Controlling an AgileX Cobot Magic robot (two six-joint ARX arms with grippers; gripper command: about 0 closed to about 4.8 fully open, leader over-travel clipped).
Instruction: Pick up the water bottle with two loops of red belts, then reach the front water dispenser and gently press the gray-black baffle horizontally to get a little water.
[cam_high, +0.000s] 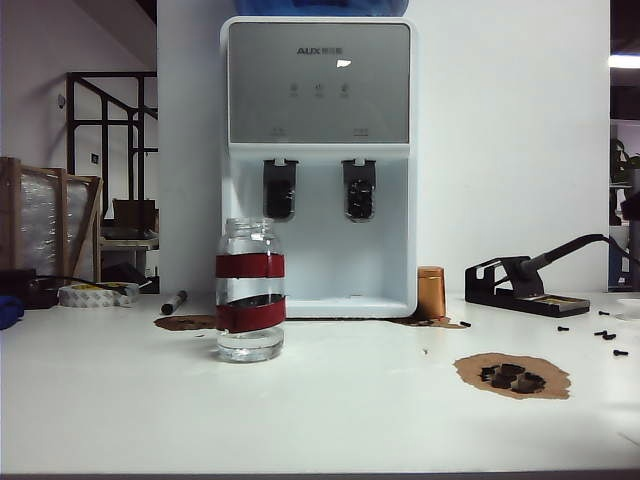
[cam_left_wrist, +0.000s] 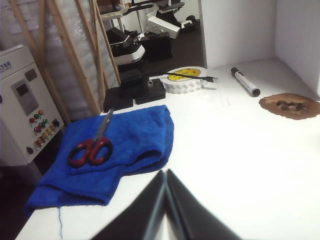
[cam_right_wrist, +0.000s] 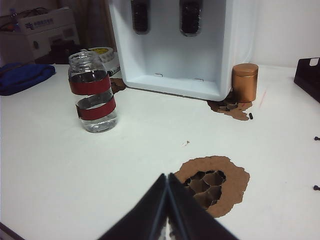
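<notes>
The bottle (cam_high: 250, 290) stands upright on the counter (cam_high: 330, 420), its long axis vertical and its open mouth pointing up, with two red bands around the body. It is just in front of the dispenser (cam_high: 318, 160), before the left side of the bay, and does not touch it. The baffle (cam_high: 359, 189) hangs under the right spout, facing forward, well above the counter. A copper cylinder (cam_high: 431, 292) stands just beside the right wall of the dispenser. The left hand (cam_left_wrist: 165, 176) is fully closed and holds nothing; it is above the counter near a blue cloth (cam_left_wrist: 125, 145) with scissors (cam_left_wrist: 92, 147). The right hand (cam_right_wrist: 166, 180) is also fully closed and empty, above a brown hole (cam_right_wrist: 212, 182) in the counter, apart from the bottle.
</notes>
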